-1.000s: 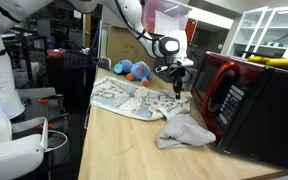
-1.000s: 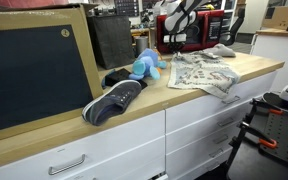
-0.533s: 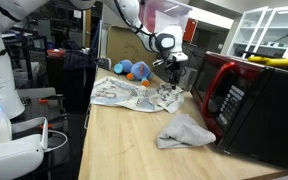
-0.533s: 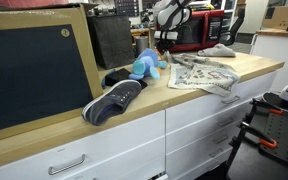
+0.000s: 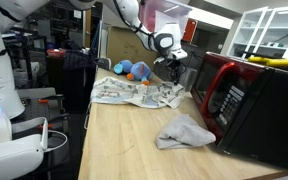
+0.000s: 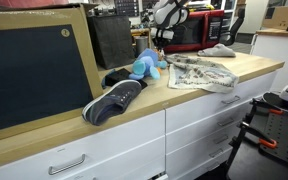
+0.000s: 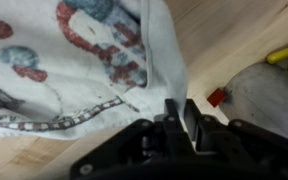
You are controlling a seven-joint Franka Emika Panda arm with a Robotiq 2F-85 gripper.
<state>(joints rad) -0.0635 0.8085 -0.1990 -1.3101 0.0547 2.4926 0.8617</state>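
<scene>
Firstly, in an exterior view: the tool (image 5: 170, 68) hangs low over the far right corner of the printed cloth (image 5: 134, 94). The cloth lies rumpled on the tabletop (image 5: 124, 150), and its long axis runs left from the tool. A blue plush toy (image 5: 136, 70) sits just beyond the cloth's far edge. The red microwave (image 5: 249, 105) stands close on the right and walls off that side. A grey rag (image 5: 184, 131) lies crumpled nearer, apart from the cloth. Open room lies left and near.

Next, in an exterior view from the cabinet front: the tool (image 6: 161, 40) is at the cloth's far left corner, and the printed cloth (image 6: 202, 72) stretches right from it, its near hem close to the tabletop (image 6: 184, 96) edge. The plush toy (image 6: 147, 65) is just left of the tool. A dark shoe (image 6: 114, 100) lies further left, well apart.

Lastly, wrist view: the tool (image 7: 179, 108) has its fingers drawn close together. A folded hem of the printed cloth (image 7: 74, 60) runs straight down into them. I cannot tell whether the hem is pinched or merely touched. Bare wood (image 7: 234, 40) lies right of the hem.
</scene>
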